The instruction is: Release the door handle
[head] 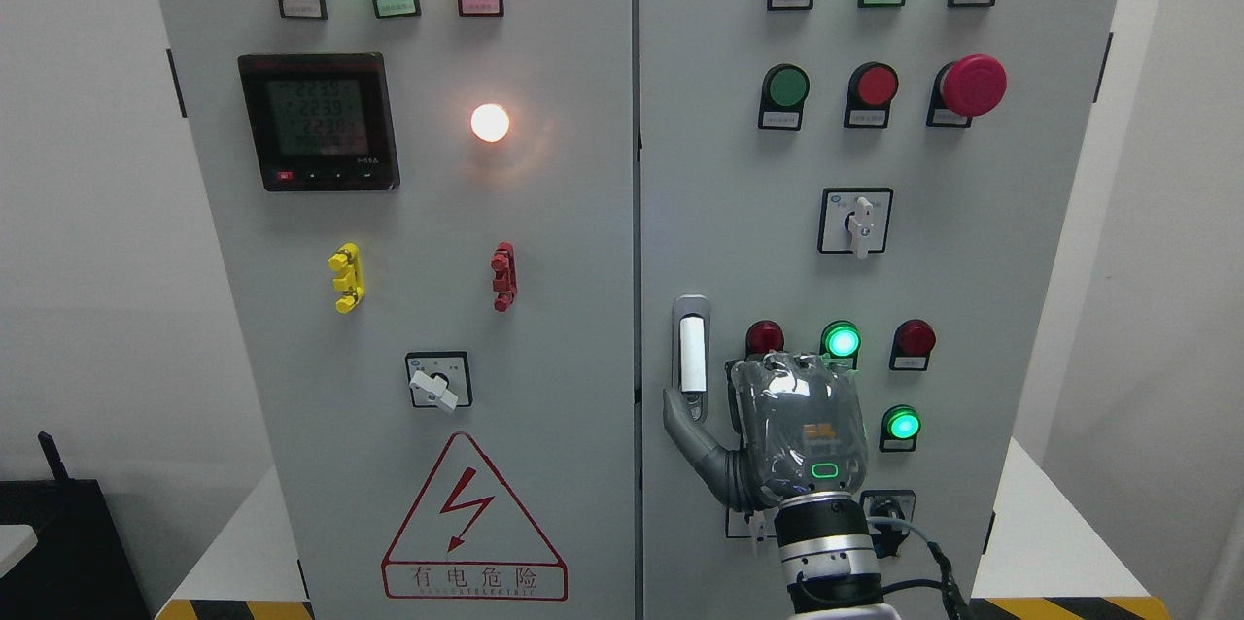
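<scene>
Right hand point(777, 430) raised against grey cabinet door point(758, 163), thumb point(685, 421) touching bottom of door handle point(691, 356), fingers curled.

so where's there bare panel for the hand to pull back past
Bare grey panel lies between the silver door handle and the white rotary switch, and left of the handle up the door seam. It is crowded right of the right hand, by the green lamps.

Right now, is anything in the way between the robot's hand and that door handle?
Nothing visible. The right hand is right beside the door handle, its thumb reaching up to the handle's lower end. Whether they actually touch, I cannot tell.
</scene>
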`<action>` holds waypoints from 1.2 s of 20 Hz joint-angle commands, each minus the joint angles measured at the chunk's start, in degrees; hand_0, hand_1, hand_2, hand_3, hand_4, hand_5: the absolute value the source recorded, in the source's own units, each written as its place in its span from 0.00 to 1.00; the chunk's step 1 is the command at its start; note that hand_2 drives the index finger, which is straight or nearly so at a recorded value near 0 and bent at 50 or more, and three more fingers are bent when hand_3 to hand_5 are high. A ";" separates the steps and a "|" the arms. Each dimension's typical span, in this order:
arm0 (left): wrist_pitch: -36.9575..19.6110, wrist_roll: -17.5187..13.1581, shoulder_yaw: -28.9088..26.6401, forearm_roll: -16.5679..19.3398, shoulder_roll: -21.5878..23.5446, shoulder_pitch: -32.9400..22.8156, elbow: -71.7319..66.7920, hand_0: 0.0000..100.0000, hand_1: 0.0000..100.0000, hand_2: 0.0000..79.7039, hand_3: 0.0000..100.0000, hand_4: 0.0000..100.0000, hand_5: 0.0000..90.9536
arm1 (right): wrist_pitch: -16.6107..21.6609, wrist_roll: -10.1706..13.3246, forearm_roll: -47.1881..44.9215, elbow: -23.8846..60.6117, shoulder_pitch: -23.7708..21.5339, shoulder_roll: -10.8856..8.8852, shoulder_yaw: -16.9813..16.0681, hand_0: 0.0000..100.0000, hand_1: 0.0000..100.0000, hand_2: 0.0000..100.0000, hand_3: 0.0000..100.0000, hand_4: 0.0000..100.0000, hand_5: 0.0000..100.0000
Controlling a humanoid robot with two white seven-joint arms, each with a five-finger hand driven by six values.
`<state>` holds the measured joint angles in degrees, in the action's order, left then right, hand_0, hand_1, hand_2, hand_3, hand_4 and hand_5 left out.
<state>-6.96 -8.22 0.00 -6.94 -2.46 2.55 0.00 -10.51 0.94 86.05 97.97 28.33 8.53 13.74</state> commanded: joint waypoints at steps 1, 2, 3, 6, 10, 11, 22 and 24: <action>0.02 0.05 -0.62 0.00 0.00 0.00 -0.97 0.12 0.39 0.00 0.00 0.00 0.00 | -0.04 0.11 0.00 -0.15 -0.12 -0.01 -0.03 0.37 0.06 0.95 1.00 1.00 0.96; -0.07 0.05 -0.62 0.00 0.00 0.00 -0.97 0.12 0.39 0.00 0.00 0.00 0.00 | -0.12 0.11 0.00 -0.15 -0.29 -0.01 -0.03 0.37 0.06 0.95 1.00 1.00 0.96; 0.02 0.05 -0.62 0.00 0.00 0.00 -0.97 0.12 0.39 0.00 0.00 0.00 0.00 | -0.04 0.20 0.00 -0.15 -0.30 -0.01 -0.03 0.37 0.06 0.95 1.00 1.00 0.96; 0.02 0.05 -0.62 0.00 0.00 0.00 -0.97 0.12 0.39 0.00 0.00 0.00 0.00 | -0.04 0.20 0.00 -0.15 -0.21 -0.01 -0.03 0.36 0.07 0.95 1.00 1.00 0.96; 0.02 0.05 -0.62 0.00 0.00 0.00 -0.97 0.12 0.39 0.00 0.00 0.00 0.00 | -0.04 0.29 0.00 0.03 -0.21 0.26 -0.21 0.37 0.09 0.95 1.00 1.00 0.96; 0.02 0.05 -0.62 0.00 0.00 0.00 -0.97 0.12 0.39 0.00 0.00 0.00 0.00 | -0.04 0.29 0.00 0.03 -0.29 0.26 -0.21 0.37 0.09 0.95 1.00 1.00 0.96; 0.02 0.05 -0.62 0.00 0.00 0.00 -0.97 0.12 0.39 0.00 0.00 0.00 0.00 | -0.04 0.38 -0.09 0.46 -0.03 0.35 -0.29 0.40 0.09 0.95 1.00 1.00 0.96; 0.02 0.05 -0.62 0.00 0.00 0.00 -0.97 0.12 0.39 0.00 0.00 0.00 0.00 | -0.04 0.38 -0.09 0.47 -0.03 0.26 -0.30 0.40 0.09 0.95 1.00 1.00 0.96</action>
<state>-6.96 -8.22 0.00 -6.94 -2.46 2.55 0.00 -10.51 1.28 86.00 98.12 28.24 8.73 13.58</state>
